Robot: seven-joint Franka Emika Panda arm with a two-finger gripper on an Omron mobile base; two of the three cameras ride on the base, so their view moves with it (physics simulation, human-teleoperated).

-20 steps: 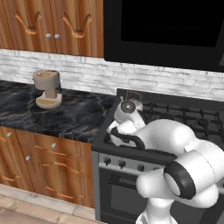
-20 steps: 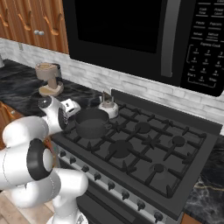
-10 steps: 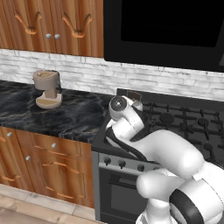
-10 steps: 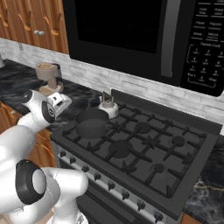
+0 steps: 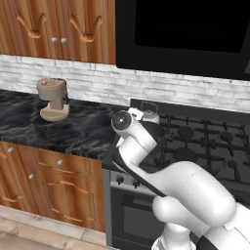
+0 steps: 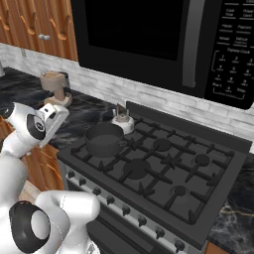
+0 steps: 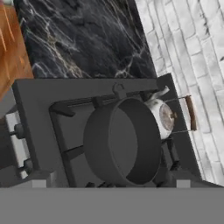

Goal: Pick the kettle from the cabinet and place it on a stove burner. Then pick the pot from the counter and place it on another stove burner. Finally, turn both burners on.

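The pot (image 6: 104, 140) sat on the front left burner of the stove (image 6: 163, 168), at the corner nearest the counter (image 5: 58, 129); in the hand view the pot (image 7: 122, 141) showed its empty dark inside. The kettle (image 6: 122, 122) stood on the back left burner, just behind the pot and close to touching it, its spout toward the counter and its brown-topped handle (image 7: 190, 113) toward the brick wall. In the left base view the kettle (image 5: 149, 116) peeked out behind the arm (image 5: 141, 146). The gripper (image 6: 53, 120) was off the stove's left edge, above the counter's front part, well apart from the pot, holding nothing, its jaws spread wide. A row of knobs (image 6: 124, 213) ran along the stove's front edge. A beige coffee machine (image 5: 52, 99) stood on the counter toward the wall, left of the stove. Wooden cabinets (image 5: 53, 29) hung above it, and a black microwave (image 6: 163, 39) hung over the stove.
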